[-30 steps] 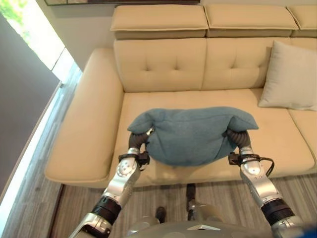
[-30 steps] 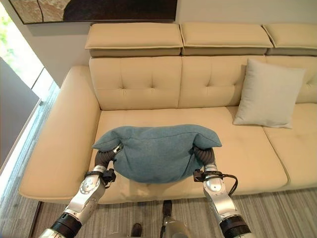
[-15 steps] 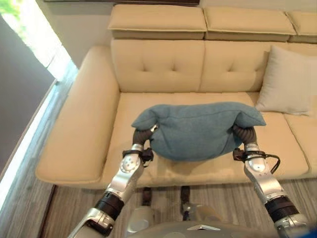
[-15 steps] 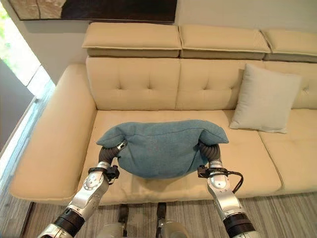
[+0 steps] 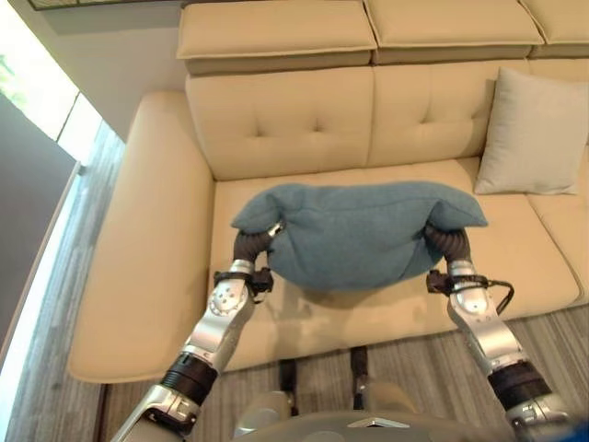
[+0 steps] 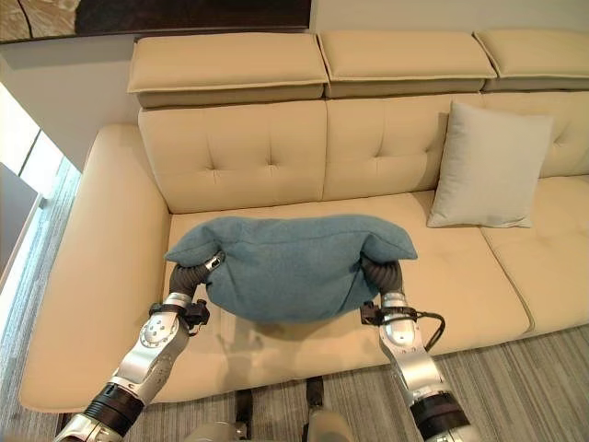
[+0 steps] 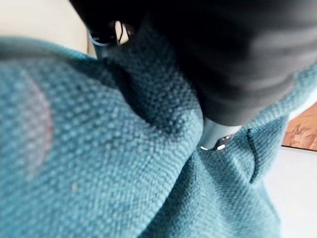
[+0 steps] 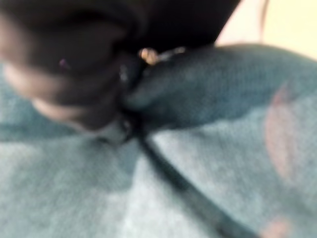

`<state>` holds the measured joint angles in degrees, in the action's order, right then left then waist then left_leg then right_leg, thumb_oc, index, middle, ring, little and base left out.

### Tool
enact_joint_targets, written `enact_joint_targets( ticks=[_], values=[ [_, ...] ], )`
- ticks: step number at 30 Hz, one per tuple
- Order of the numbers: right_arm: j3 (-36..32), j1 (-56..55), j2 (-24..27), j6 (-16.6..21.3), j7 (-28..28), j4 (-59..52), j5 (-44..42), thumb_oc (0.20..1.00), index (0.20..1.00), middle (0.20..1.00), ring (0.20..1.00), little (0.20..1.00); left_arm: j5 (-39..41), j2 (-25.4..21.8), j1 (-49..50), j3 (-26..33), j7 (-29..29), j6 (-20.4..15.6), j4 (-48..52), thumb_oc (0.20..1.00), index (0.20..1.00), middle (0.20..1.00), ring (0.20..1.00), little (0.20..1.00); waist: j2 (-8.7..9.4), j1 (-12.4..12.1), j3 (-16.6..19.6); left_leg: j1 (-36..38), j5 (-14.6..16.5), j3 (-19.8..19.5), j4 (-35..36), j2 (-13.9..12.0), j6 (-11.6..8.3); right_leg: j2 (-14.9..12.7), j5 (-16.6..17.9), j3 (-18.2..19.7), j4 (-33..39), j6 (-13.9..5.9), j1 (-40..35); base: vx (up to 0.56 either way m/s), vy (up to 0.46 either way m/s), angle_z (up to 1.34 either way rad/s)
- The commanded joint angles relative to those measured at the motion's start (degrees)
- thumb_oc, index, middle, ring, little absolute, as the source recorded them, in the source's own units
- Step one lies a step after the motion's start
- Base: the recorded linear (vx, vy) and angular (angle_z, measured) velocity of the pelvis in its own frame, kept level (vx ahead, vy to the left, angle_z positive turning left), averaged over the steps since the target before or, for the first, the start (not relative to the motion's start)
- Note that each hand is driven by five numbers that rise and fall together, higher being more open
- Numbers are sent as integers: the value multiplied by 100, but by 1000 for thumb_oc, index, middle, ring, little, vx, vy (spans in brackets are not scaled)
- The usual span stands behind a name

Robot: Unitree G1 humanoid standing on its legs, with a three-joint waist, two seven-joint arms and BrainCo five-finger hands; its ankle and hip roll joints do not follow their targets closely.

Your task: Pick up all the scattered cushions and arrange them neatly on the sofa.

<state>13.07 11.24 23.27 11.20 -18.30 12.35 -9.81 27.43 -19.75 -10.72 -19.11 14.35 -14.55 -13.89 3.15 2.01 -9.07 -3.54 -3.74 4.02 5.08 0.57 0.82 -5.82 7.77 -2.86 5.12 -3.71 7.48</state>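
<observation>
Over the cream sofa (image 6: pixel 276 166) hung a blue-green cushion (image 6: pixel 290 267), carried between the left hand (image 6: pixel 191 273) and right hand (image 6: pixel 379 273) above the seat, its corners drooping over both wrists. Setting it upright against the backrest, beside the pale cushion (image 6: pixel 488 166), would suit best. Soft, coarse-knit fabric buried the fingers, so I could not tell their grip.

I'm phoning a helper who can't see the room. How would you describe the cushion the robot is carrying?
Find the beige sofa. Over the front of its left seat, a soft blue cushion is held up between the left hand and right hand. The other cushion, a pale cream one, leans upright against the backrest further right.
</observation>
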Motion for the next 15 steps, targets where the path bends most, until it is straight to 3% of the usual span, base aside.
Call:
enact_joint_targets(
  ticks=[1,2,8,15],
  values=[
    [125,588,-165,594,92,-501,233,200,200,200,200,200,-394,155,-644,-455,-152,-608,732,200,200,200,200,200,14,-116,276,-279,1047,-67,-731,-102,-141,-215,-1009,-189,-554,-325,-349,-68,-36,0],
    [479,2090,-19,575,-290,-149,252,200,200,200,200,200,-643,178,-2017,-577,455,-732,436,200,200,200,200,200,-50,-166,109,-723,833,-131,-539,-102,-215,-205,-772,-230,-377,-346,147,-92,-34,3],
    [790,4006,306,551,-629,720,-64,200,200,200,200,200,-627,17,-3817,-794,989,-842,-451,200,200,200,200,200,-116,-182,6,-1410,497,-233,-358,-119,-343,-157,-616,-276,-304,-360,815,-54,-18,15],
    [1268,5726,568,621,-796,1872,-461,200,200,200,200,200,-461,-228,-5594,-1163,1181,-870,-1713,200,200,200,200,200,-232,-208,-278,-2166,389,-362,-534,-65,-428,-218,-613,-309,-539,-383,1525,-37,-3,10]
  ],
)
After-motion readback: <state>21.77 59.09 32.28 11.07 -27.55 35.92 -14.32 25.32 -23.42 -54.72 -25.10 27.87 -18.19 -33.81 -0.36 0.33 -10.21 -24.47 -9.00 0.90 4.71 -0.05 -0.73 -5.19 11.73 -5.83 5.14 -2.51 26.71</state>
